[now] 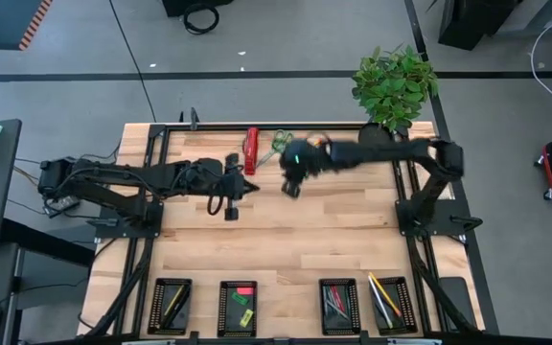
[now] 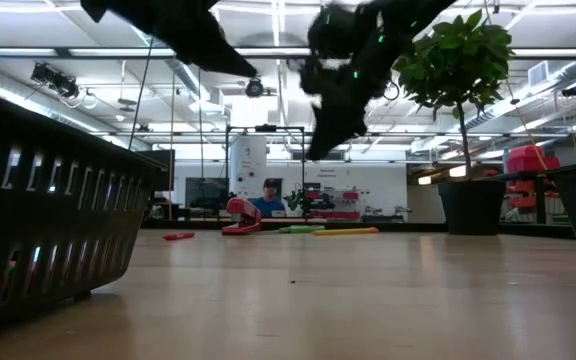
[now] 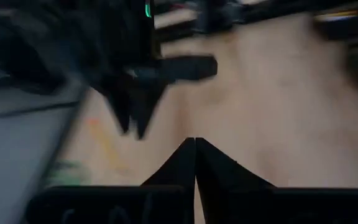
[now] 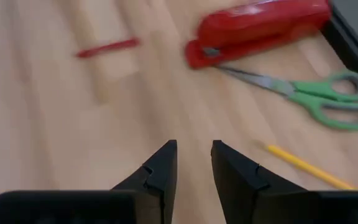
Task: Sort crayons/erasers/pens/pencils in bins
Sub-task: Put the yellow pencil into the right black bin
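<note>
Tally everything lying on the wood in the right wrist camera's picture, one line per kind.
Red stapler: 1
Green-handled scissors: 1
Yellow pencil: 1
Red crayon: 1
Total: 4

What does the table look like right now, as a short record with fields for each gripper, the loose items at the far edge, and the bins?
left gripper: shut, empty, above bare wood at mid-table
right gripper: open, empty, above bare wood near the far items
red crayon: loose on the wood
yellow pencil: loose, beside the scissors
scissors: green handles, blades lying by the red stapler
bins: four along the near edge, all holding sorted items
plant: far right corner
</note>
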`<state>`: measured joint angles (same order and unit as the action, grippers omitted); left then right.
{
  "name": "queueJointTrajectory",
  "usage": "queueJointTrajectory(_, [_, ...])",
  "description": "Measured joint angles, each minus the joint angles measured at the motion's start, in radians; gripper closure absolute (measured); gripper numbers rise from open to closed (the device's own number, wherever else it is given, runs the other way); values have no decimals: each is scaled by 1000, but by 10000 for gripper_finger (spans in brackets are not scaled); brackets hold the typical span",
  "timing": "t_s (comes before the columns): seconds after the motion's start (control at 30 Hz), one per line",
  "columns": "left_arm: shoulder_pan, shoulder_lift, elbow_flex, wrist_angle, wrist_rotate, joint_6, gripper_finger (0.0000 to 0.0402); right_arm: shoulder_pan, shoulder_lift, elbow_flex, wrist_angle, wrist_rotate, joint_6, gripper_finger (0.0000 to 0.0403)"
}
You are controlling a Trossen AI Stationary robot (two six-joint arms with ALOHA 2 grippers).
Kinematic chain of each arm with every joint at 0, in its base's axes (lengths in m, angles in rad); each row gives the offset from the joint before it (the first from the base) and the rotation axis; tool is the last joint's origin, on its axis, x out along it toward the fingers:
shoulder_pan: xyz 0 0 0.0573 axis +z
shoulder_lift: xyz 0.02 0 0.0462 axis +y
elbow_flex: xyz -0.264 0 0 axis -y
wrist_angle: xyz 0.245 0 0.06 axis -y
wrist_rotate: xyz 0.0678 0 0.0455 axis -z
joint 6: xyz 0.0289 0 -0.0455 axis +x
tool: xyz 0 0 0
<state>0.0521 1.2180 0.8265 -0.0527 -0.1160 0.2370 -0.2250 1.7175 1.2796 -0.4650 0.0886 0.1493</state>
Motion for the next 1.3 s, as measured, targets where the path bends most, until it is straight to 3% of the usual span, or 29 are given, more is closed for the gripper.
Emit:
queueJointTrajectory(0.13, [3, -23, 0, 4, -169, 62, 384, -132, 105, 123, -184, -90, -178, 296])
queueJointTrajectory(0.27, [19, -23, 1, 22, -241, 168, 389, -200, 196, 224, -314, -93, -412, 296])
queueJointTrajectory(0.5, [103, -21, 1, 186, -233, 369, 377, -251, 312, 341, -404, -90, -546, 296])
queueJointTrajectory(0.73, [263, -21, 1, 217, -138, 380, 374, -231, 439, 492, -526, -95, -620, 297])
queueJointTrajectory(0.97, [384, -21, 1, 215, -134, 327, 383, -223, 545, 514, -509, -97, -655, 301])
queueJointTrajectory(1.3, [436, -20, 1, 219, -134, 364, 377, -213, 498, 506, -532, -19, -647, 302])
